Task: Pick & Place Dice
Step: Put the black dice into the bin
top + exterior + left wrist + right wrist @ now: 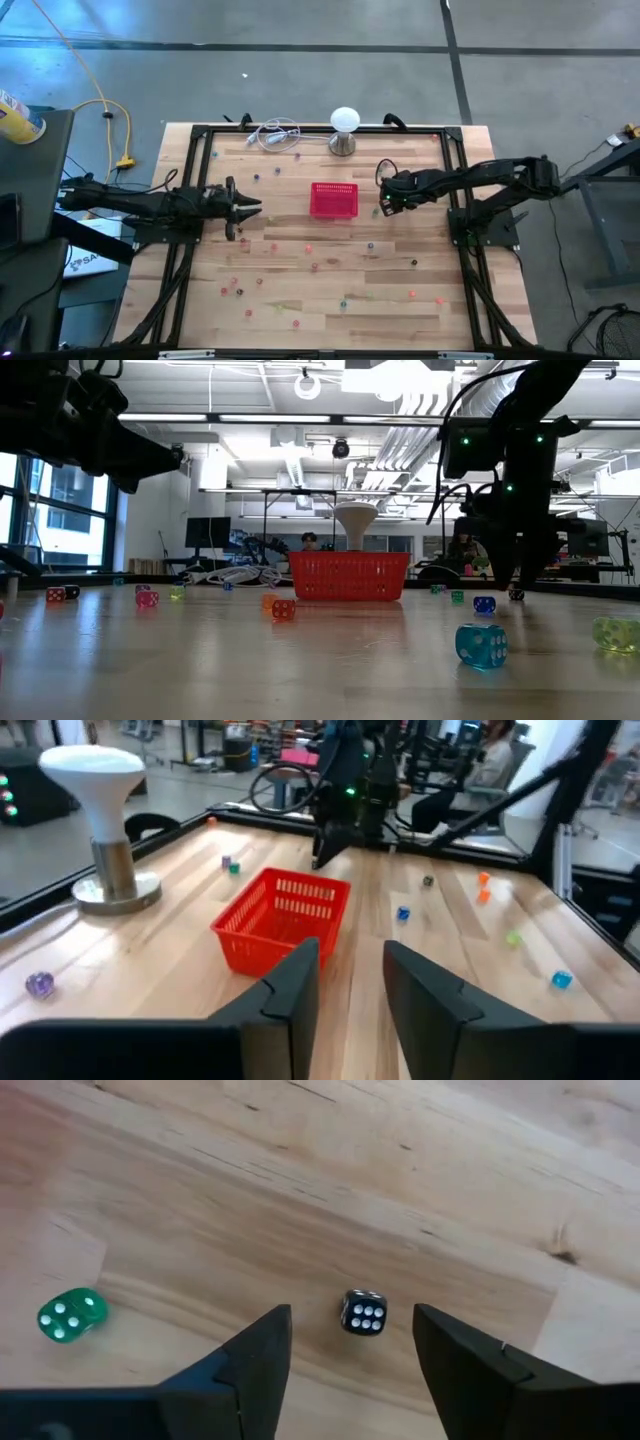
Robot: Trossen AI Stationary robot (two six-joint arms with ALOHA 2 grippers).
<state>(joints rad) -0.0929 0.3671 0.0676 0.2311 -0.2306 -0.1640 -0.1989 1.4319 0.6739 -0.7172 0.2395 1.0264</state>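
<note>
Many tiny dice in mixed colours lie scattered on the wooden table (330, 300). A red mesh basket (333, 200) stands on the table near its middle. My right gripper (350, 1316) points down just right of the basket, open. A black die (364, 1312) lies on the wood between its fingers, with a gap on each side. A green die (70, 1316) lies farther off. My left gripper (350, 952) hovers level, left of the basket, open with nothing between its fingers.
A white ball-shaped lamp (344, 128) on a metal base stands at the far edge behind the basket, with a coiled white cable (275, 135) to its left. A black frame (200, 135) runs around the table. Loose dice, such as a blue one (481, 644), dot the near half.
</note>
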